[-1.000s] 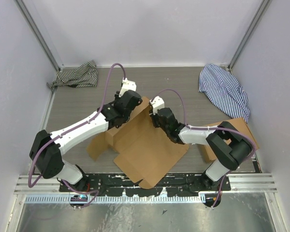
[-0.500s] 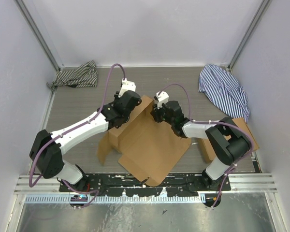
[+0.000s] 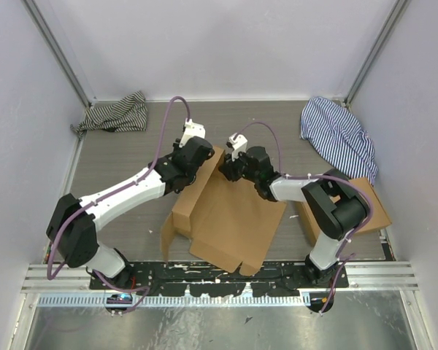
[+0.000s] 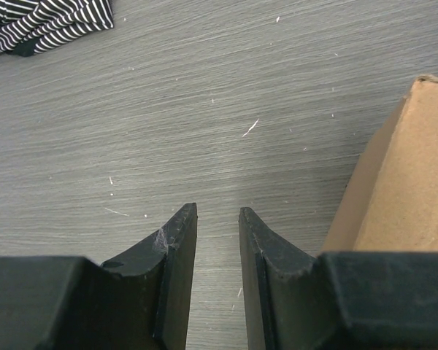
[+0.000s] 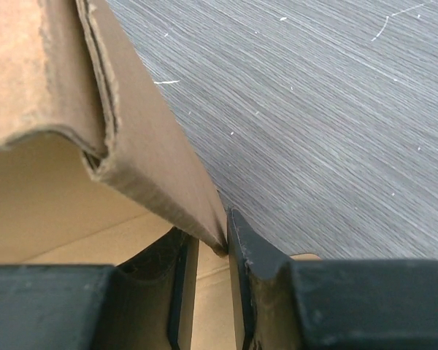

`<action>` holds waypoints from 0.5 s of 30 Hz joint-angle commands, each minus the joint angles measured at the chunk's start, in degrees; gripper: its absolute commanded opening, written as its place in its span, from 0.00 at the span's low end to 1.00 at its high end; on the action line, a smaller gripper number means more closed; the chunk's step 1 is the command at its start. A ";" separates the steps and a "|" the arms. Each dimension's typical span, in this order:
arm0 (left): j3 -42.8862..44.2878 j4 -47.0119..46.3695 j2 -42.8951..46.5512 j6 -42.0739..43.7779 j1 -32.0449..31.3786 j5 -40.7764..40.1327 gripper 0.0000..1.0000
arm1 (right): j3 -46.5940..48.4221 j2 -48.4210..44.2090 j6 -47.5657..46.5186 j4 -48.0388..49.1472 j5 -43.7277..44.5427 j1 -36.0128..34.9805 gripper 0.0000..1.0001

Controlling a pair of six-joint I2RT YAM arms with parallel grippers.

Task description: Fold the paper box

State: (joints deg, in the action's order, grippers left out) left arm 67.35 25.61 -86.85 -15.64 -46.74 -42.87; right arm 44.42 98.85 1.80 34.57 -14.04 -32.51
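Note:
The paper box (image 3: 233,219) lies partly folded in the middle of the table, with a raised wall along its left side and a big flap sloping toward the near edge. My right gripper (image 3: 228,168) is at the box's far edge, shut on a folded cardboard wall (image 5: 146,175) that runs down between its fingertips (image 5: 213,244). My left gripper (image 3: 198,154) rests beside the box's far left corner. Its fingers stand a little apart with only bare table between them (image 4: 217,219). The box's edge (image 4: 405,189) shows to its right.
A dark striped cloth (image 3: 113,115) lies at the far left and also shows in the left wrist view (image 4: 44,25). A blue striped cloth (image 3: 339,138) lies at the far right. A stack of flat cardboard (image 3: 369,208) sits under the right arm.
My right gripper has moved toward the far left with the cardboard wall in it. The box has swung and stood up more steeply. The left gripper has barely moved.

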 commanded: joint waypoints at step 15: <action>4.19 8.83 3.98 -5.44 6.13 -4.49 0.63 | 0.31 -7.02 4.59 -1.06 15.26 2.61 0.01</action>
State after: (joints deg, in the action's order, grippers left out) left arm 69.08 29.76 -87.26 -17.23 -43.51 -45.65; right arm 45.52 98.72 2.35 32.69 -11.05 -31.09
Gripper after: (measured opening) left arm 0.574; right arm 0.067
